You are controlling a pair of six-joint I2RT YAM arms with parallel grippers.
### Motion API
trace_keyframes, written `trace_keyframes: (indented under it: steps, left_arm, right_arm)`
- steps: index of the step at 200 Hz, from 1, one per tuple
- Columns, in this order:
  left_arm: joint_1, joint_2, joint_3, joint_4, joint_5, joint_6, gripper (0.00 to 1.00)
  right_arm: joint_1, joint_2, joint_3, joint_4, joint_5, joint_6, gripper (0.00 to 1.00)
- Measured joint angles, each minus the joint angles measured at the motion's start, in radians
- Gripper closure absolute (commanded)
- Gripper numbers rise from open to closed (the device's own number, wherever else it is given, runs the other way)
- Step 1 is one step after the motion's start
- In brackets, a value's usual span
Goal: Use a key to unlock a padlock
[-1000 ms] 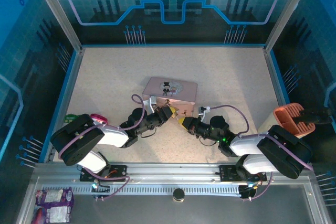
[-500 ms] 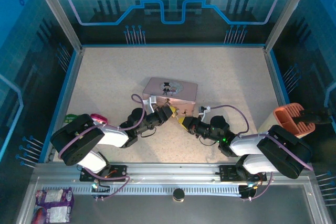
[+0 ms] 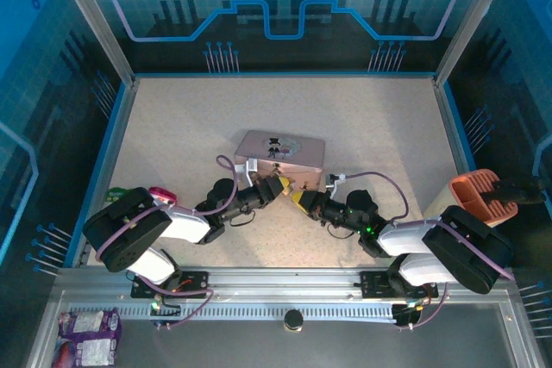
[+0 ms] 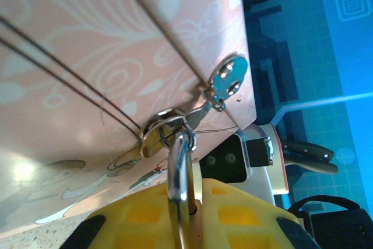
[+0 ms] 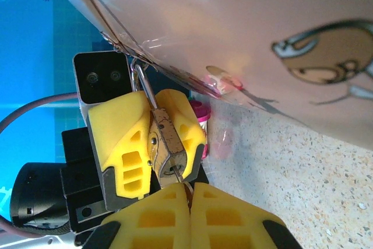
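Observation:
The brass padlock [image 5: 166,144] is clamped between my left gripper's yellow fingers [image 5: 119,132]. Its silver shackle [image 4: 179,167] passes through the metal hasp ring [image 4: 166,125] on the side of the pink tin [image 3: 280,152]. My left gripper [image 3: 274,185] is shut on the padlock body [image 4: 196,232], just in front of the tin. My right gripper [image 3: 301,200] faces it from the right, tip to tip. That gripper [image 5: 189,190] is shut on the thin key [image 5: 180,176], whose blade sits in the keyhole at the padlock's bottom end.
The pink tin's wall [image 5: 245,33] rises close above both grippers. A small magenta-capped object [image 3: 159,193] lies beside the left arm. An orange holder [image 3: 481,196] with a dark tool stands at the right edge. Snack packets [image 3: 86,333] lie off the table at bottom left.
The right gripper has hardly moved. Both grips look the same as before.

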Motion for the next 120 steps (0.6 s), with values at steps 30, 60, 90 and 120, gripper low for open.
trace_keyframes:
  steps: [30, 60, 90, 120]
  left_arm:
    - [0.001, 0.004, 0.000, 0.016, 0.008, 0.000, 1.00]
    - [0.001, 0.017, 0.000, 0.040, 0.012, -0.001, 1.00]
    - [0.001, 0.027, 0.000, 0.054, 0.012, -0.001, 1.00]
    - [-0.005, 0.033, 0.000, 0.062, 0.008, -0.003, 1.00]
  right_arm:
    - [0.000, -0.021, 0.000, -0.018, 0.000, -0.001, 1.00]
    - [-0.001, -0.033, 0.000, -0.031, 0.001, -0.008, 1.00]
    - [-0.005, -0.034, 0.005, -0.040, 0.000, -0.016, 1.00]
    - [-0.005, -0.034, 0.026, -0.068, -0.004, -0.029, 1.00]
